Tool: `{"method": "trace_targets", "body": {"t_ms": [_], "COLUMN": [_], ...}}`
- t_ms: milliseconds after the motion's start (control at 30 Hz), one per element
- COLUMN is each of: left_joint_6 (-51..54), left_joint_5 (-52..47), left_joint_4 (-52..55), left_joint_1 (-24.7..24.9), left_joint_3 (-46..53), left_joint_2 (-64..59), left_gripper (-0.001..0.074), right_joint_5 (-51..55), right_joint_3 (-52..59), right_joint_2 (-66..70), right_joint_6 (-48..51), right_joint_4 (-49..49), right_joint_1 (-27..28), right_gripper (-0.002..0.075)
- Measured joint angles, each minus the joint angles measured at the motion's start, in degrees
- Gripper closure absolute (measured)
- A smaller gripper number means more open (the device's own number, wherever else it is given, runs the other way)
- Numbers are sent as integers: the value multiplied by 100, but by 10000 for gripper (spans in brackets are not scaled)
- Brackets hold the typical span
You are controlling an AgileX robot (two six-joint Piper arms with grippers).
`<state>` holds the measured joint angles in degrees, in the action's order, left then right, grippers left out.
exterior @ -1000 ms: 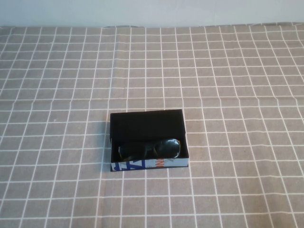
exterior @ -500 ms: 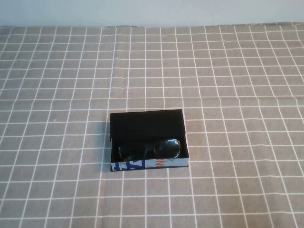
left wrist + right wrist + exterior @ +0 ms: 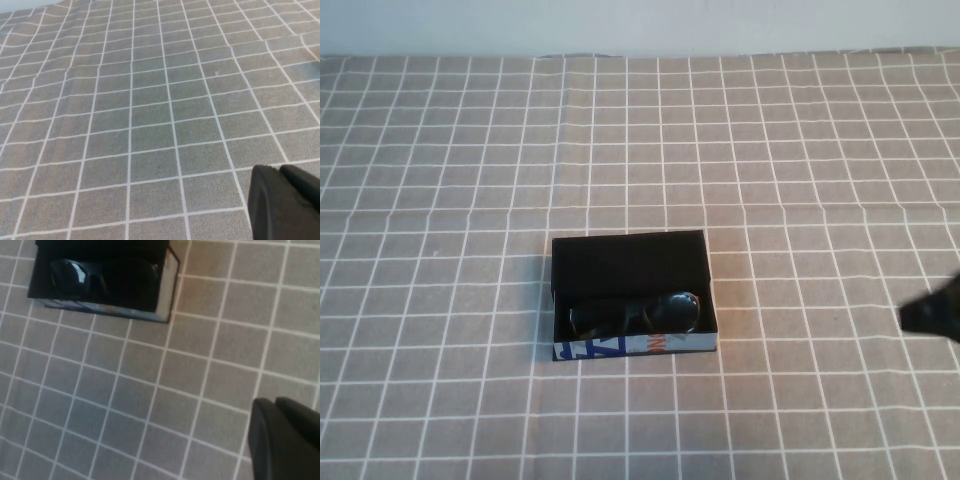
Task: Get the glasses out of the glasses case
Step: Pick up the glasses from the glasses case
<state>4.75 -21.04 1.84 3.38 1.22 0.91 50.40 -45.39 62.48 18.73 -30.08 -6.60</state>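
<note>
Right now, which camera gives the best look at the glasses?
The high view: the glasses lie whole in the open glasses case. The right wrist view shows them whole, but the case partly cut off; the left wrist view shows only tablecloth.

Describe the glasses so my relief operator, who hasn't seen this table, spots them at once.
On the grey checked tablecloth sits one open black glasses case. The glasses lie inside along its white printed front edge, glossy dark lenses against the matte black lining. The right gripper hangs at the table's right edge; the left gripper shows only on its wrist camera.
</note>
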Motion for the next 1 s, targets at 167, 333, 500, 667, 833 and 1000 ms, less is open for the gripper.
{"method": "trace_targets", "body": {"t_ms": [167, 333, 500, 667, 833, 1000], "left_joint_6": [0, 0, 0, 0, 0, 0], "left_joint_5": [0, 0, 0, 0, 0, 0], "left_joint_4": [0, 0, 0, 0, 0, 0], "left_joint_1": [0, 0, 0, 0, 0, 0], "left_joint_3": [0, 0, 0, 0, 0, 0], "left_joint_2": [0, 0, 0, 0, 0, 0], "left_gripper": [739, 739, 739, 739, 739, 739], "right_joint_5": [0, 127, 570, 1059, 1416, 1462], "right_joint_3": [-1280, -2640, -3821, -4746, -5496, -5823], "right_joint_2": [1290, 2583, 3572, 4417, 5120, 5627], "right_joint_6": [332, 494, 1242, 2262, 2991, 3511], "right_joint_4": [334, 1219, 1733, 1799, 1821, 1914], "right_joint_1": [-882, -1942, -2686, -3097, -3214, -3214], "right_gripper": [743, 743, 743, 718, 538, 393]}}
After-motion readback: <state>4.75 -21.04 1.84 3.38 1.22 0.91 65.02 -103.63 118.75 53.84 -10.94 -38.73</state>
